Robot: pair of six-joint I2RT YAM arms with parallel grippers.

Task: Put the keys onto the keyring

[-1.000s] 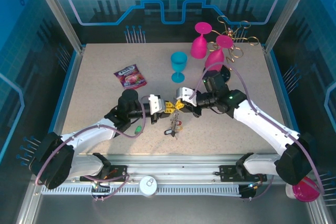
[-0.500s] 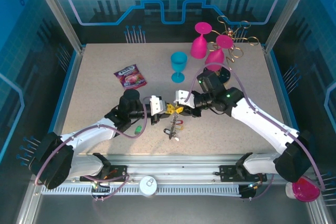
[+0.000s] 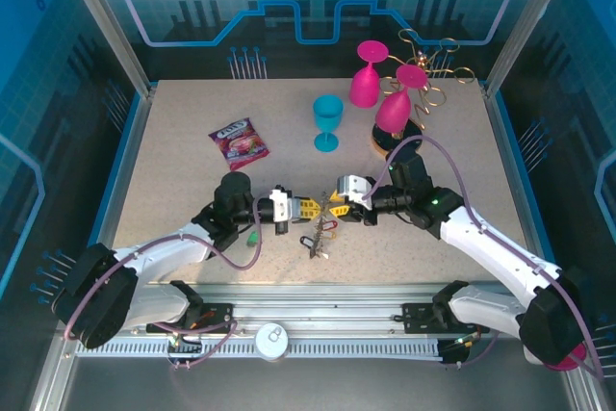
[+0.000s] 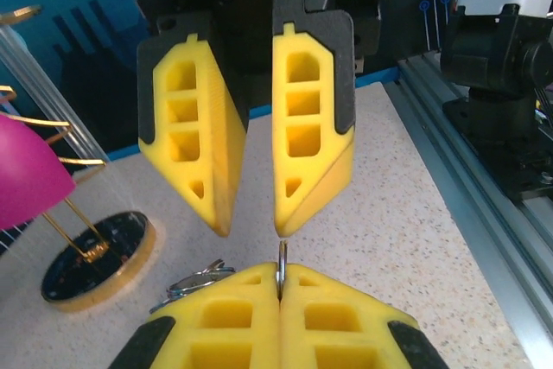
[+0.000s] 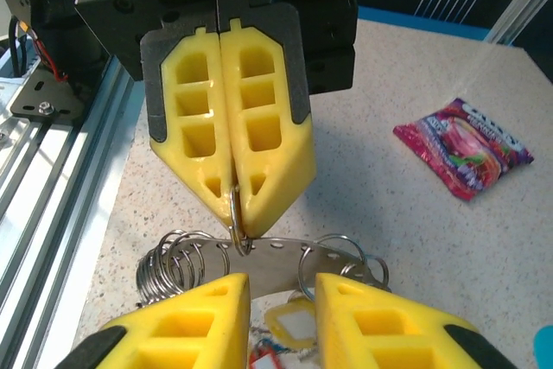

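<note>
The keyring is a curved flat metal band with a row of holes, carrying several small split rings. It hangs from one split ring pinched in my left gripper, whose yellow fingers are shut on it. From the left wrist that ring pokes up out of my left gripper. Keys with yellow and red tags dangle below the band, a dark cluster over the table. My right gripper faces the left one, open, its fingertips just short of the band without touching it.
A snack packet lies at the left rear. A teal goblet, two pink goblets and a gold wire rack stand at the back right. A small green item lies by my left forearm. The metal rail runs along the near edge.
My right gripper has drawn back to the right and lower, and its elbow has swung outward. The left gripper and the hanging keys have dropped slightly toward the near edge.
</note>
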